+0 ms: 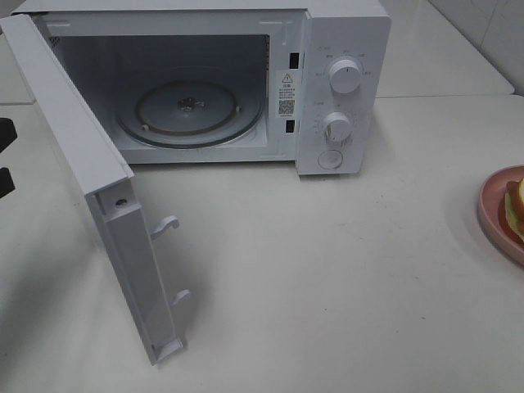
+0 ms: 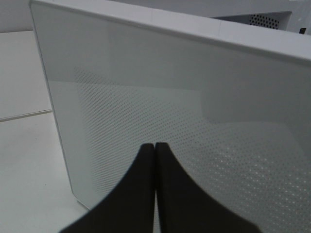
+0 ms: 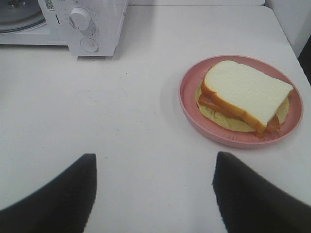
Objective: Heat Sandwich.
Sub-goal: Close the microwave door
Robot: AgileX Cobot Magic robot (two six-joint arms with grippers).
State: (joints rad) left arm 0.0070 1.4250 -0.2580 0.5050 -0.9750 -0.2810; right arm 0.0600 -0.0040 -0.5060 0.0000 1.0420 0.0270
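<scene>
The sandwich (image 3: 245,94), white bread with tan crust over red filling and pale green lettuce, lies on a round pink plate (image 3: 192,104) on the table. Only its edge (image 1: 516,209) shows at the right border of the high view. My right gripper (image 3: 154,187) is open and empty, short of the plate and apart from it. The white microwave (image 1: 340,90) stands at the back with its door (image 1: 74,139) swung wide open and its glass turntable (image 1: 190,110) bare. My left gripper (image 2: 155,150) is shut and empty, close against the outer face of the door (image 2: 194,111).
The open door juts forward over the left part of the table, with two latch hooks (image 1: 166,225) on its edge. The microwave's two dials (image 1: 345,76) and button face front. The white tabletop (image 1: 327,270) lies between door and plate.
</scene>
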